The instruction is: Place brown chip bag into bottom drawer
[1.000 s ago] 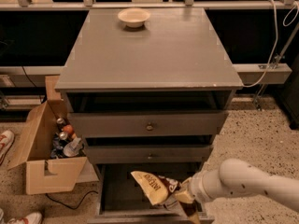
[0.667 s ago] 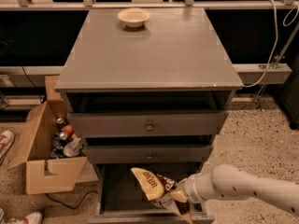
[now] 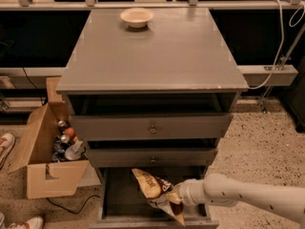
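Note:
The brown chip bag point(image 3: 155, 191) hangs tilted over the open bottom drawer point(image 3: 121, 202), its tan top end up near the drawer above and its lower end by the drawer's front wall. My gripper point(image 3: 175, 198) comes in from the right on a white arm and is shut on the bag's right side. The fingers are mostly hidden behind the bag. The drawer is pulled out and shows a dark inner floor.
Two shallower knobbed drawers point(image 3: 152, 127) sit above, slightly pulled out. A cream bowl point(image 3: 137, 16) stands on the cabinet top point(image 3: 152, 56). An open cardboard box point(image 3: 45, 161) with bottles stands on the floor to the left. Shoes point(image 3: 5, 144) lie at the far left.
My arm has moved left and down a little, carrying the bag further over the drawer's middle. The bag stays in the gripper.

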`<state>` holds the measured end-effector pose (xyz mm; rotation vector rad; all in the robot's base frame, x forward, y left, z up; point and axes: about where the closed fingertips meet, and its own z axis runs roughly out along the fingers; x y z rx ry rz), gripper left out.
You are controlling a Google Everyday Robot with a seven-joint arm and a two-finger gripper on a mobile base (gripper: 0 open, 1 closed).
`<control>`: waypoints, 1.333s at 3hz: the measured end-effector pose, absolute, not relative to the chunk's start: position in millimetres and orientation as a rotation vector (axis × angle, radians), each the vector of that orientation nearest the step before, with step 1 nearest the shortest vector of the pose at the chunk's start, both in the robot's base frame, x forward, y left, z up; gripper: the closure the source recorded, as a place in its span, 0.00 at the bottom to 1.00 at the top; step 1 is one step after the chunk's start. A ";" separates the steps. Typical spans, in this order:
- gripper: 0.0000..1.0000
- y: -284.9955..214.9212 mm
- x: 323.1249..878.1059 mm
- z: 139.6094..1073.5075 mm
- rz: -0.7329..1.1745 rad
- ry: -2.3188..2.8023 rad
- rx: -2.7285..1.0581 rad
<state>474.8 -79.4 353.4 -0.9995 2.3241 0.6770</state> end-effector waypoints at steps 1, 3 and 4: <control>0.81 -66.9 484.5 322.7 0.689 2.336 -0.985; 0.34 -59.9 499.0 280.7 0.705 2.363 -0.948; 0.11 -66.4 506.3 276.8 0.726 2.354 -0.897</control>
